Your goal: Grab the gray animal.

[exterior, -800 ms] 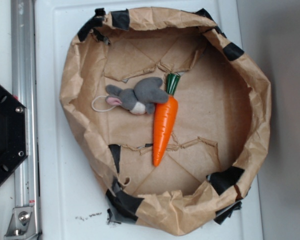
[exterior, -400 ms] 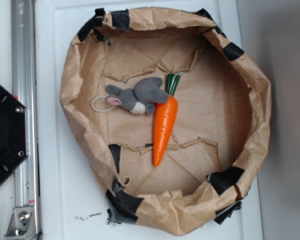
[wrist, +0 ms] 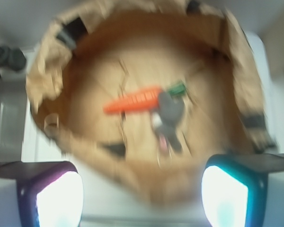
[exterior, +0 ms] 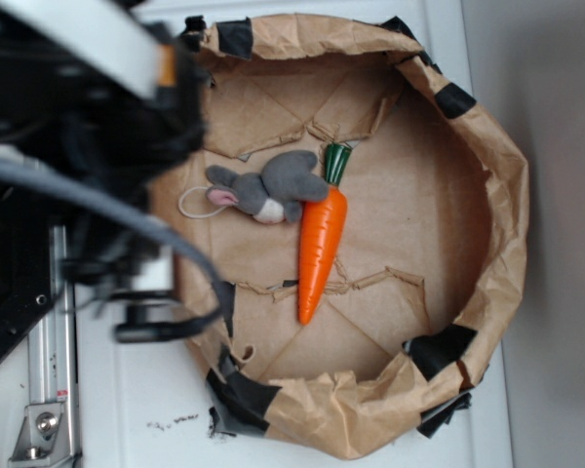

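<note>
1. From where I stood, the job was only at its opening step: the arm (exterior: pixel 88 146) hung over the left edge of the table (exterior: pixel 127 390), above the near wall of the paper bowl (exterior: pixel 512 224), and nothing had been taken hold of yet.

2. The gripper (wrist: pixel 142 189) was spread wide. In the wrist view its two pads sat far apart at the bottom corners with only air and paper between them, and it was well apart from the toys.

3. The rabbit (exterior: pixel 268 188) lay inside the bowl, left of the middle of its floor and a little toward the table's far edge. Its back end touched the top of the carrot (exterior: pixel 317 249), just beside the green leaves.

4. It was a small gray plush toy lying on its side, with pink inside the ear, a white muzzle, and a thin white cord (exterior: pixel 197 203) looped out toward the bowl's left wall. It was shorter than the carrot and looked soft enough to squash.

5. I judged the next move needed the gripper carried over the wall, centred on the gray body and lowered, with the pads kept off the carrot.
</note>
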{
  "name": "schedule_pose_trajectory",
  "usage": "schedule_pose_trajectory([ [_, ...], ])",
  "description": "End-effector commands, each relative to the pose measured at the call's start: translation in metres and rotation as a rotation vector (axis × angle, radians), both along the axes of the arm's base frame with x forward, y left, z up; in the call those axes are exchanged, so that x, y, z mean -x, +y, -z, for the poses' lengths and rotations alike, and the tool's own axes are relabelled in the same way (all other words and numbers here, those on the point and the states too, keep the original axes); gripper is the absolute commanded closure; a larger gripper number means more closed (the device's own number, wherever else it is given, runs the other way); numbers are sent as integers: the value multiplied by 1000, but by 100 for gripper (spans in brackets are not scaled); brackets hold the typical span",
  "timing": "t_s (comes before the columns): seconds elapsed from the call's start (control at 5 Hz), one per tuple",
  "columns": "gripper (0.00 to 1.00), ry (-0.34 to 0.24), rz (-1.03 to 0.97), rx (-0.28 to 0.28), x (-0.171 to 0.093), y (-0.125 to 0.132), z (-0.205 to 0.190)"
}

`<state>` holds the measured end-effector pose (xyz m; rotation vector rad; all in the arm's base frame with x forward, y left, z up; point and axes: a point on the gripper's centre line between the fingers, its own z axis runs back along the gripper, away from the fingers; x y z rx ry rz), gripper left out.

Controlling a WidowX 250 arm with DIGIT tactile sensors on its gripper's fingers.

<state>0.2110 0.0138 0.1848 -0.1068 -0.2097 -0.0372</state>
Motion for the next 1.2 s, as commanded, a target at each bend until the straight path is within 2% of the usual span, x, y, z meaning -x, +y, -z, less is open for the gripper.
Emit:
schedule_pose_trajectory([
  [0.0,0,85,1,-61,-31,19,92],
  [0.2,0,155,43,-52,-38,4,143],
  [0.4,0,202,93,-115,-40,-8,171],
  [0.6,100,193,89,-127,-39,-12,166],
  [1.0,100,88,79,-107,-53,-21,88],
])
